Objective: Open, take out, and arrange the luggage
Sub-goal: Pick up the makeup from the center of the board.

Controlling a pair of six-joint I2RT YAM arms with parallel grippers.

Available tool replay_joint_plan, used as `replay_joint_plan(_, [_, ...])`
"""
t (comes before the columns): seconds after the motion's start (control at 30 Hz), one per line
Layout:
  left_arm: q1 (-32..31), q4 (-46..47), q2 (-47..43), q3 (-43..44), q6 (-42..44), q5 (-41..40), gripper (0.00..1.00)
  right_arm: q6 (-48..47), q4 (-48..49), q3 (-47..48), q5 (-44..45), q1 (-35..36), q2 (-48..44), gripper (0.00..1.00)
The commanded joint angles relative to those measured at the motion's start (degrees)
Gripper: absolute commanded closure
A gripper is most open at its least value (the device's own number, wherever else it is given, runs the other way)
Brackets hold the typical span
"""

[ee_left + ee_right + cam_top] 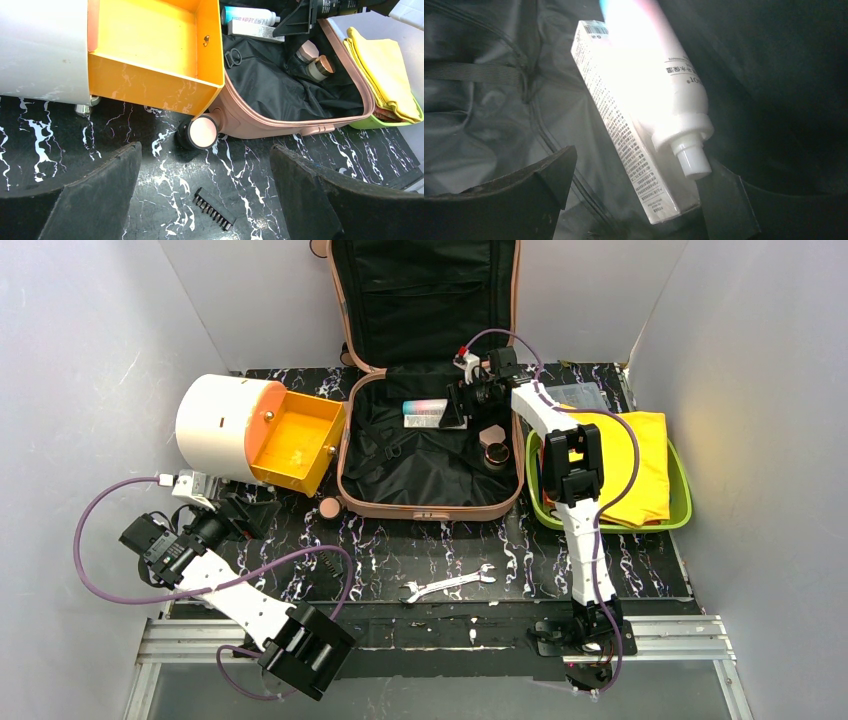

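Note:
The salmon-pink luggage [430, 508] lies open at the back of the table, its lid up against the wall and its black lining showing. Inside it lie a white tube [425, 405], a flat white box [425, 421] and a rose-gold-capped jar [492, 446]. My right gripper [461, 404] is down inside the case. In the right wrist view it [641, 165] is open, and the box [624, 135] and the tube [664, 75] reach in between its fingers. My left gripper [205, 149] is open and empty above the table, near the luggage's wheel [202, 134].
A cream drum-shaped box [212, 425] with its orange drawer [295, 440] pulled out stands left of the luggage. A lime-green tray [680, 502] holding a yellow cloth [630, 455] stands to its right. A wrench [447, 583] and a black bit holder [214, 209] lie on the marbled table.

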Motion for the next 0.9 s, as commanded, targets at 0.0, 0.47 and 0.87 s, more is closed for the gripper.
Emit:
replay_joint_plan(0.0, [0.4, -1.5, 0.0, 0.7, 0.9, 2.2, 0.01, 4.9, 0.3, -1.5, -8.2, 0.6, -3.5, 0.08])
replay_joint_plan(0.47, [0.6, -2.3, -0.9, 1.1, 1.2, 2.6, 0.01, 0.7, -4.9, -8.7, -11.4, 5.2, -10.9, 0.16])
replay_joint_plan(0.87, [0.8, -3.2, -1.3, 1.2, 2.0, 3.5, 0.01, -3.9, -1.3, -16.1, 4.5, 8.3, -14.0, 0.12])
